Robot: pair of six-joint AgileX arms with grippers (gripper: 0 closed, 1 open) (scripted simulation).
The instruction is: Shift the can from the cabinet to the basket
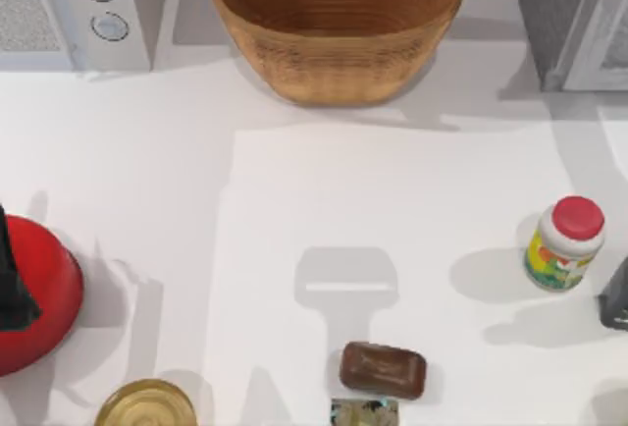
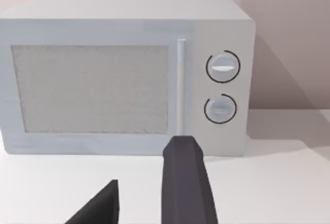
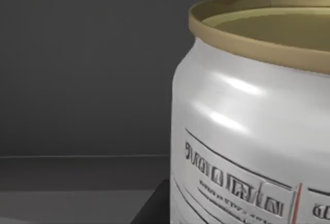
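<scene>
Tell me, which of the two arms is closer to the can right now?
The right. Its wrist camera sits right up against the can, inside a dark grey space. The left gripper is over by the microwave, on the table's left side.

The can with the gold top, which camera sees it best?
The right wrist view. The can is big and close there, so you see its gold rim and white label with dark markings against a dark grey wall. The top view shows the basket and cabinet; the left wrist view faces the appliance with two dials.
</scene>
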